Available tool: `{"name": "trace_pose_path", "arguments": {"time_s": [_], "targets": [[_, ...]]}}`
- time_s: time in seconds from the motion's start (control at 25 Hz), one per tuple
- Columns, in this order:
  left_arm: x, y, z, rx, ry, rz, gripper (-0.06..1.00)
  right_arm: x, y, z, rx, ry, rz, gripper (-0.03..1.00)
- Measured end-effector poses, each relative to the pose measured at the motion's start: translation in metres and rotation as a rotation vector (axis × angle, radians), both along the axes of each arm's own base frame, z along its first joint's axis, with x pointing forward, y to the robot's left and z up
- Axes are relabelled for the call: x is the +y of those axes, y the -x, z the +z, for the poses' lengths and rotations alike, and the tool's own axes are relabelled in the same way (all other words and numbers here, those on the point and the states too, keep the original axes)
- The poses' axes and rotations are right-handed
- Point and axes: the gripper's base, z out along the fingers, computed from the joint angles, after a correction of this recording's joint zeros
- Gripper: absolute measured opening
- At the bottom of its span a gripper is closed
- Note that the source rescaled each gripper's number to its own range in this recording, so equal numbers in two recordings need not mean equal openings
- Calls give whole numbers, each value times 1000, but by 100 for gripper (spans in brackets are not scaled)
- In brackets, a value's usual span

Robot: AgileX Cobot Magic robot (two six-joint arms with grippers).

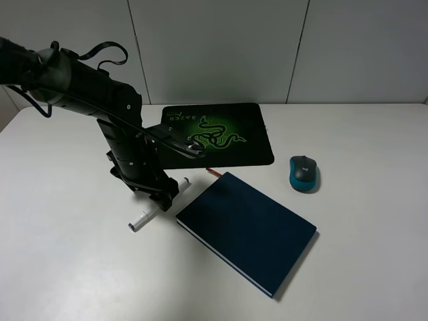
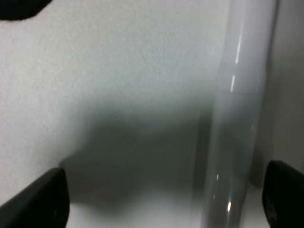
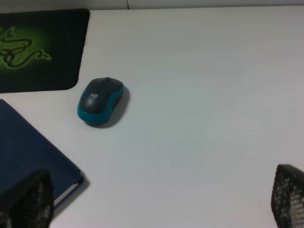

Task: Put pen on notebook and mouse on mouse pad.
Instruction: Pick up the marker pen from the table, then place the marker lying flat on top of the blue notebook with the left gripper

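The white pen (image 1: 143, 218) lies on the table just left of the navy notebook (image 1: 247, 231). My left gripper (image 1: 164, 198) is down over the pen's middle, open, with a finger on each side. In the left wrist view the pen (image 2: 237, 118) stands close to one fingertip (image 2: 285, 197), and the gripper (image 2: 166, 202) is not closed on it. The teal and grey mouse (image 1: 304, 174) rests right of the black mouse pad (image 1: 221, 134). My right gripper (image 3: 156, 204) is open and empty, well short of the mouse (image 3: 100, 101).
The notebook's reddish ribbon (image 1: 214, 172) pokes out near the mouse pad's front edge. The right wrist view shows the notebook's corner (image 3: 28, 152) and the mouse pad (image 3: 42, 52) beside the mouse. A grey panelled wall (image 1: 267, 47) stands behind the white table (image 1: 60, 267).
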Motion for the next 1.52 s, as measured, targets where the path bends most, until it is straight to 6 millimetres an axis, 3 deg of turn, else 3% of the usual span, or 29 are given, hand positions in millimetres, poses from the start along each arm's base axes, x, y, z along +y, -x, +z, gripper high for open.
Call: {"name": "trace_pose_path", "arguments": {"time_s": [0.32, 0.56, 0.72, 0.96, 1.08, 1.52], "targets": [[0, -2, -1, -19, -2, -13, 75, 0, 0, 0, 0, 0, 0, 100], [0, -2, -2, -19, -2, -13, 66, 0, 0, 0, 0, 0, 0, 100], [0, -2, -2, -19, -2, -13, 49, 0, 0, 0, 0, -1, 1, 100], [0, -2, -2, -17, -3, -13, 12, 0, 0, 0, 0, -1, 1, 100], [0, -2, -2, -17, -3, -13, 0, 0, 0, 0, 0, -1, 1, 100], [0, -2, -1, -17, -3, -13, 0, 0, 0, 0, 0, -1, 1, 100]]}}
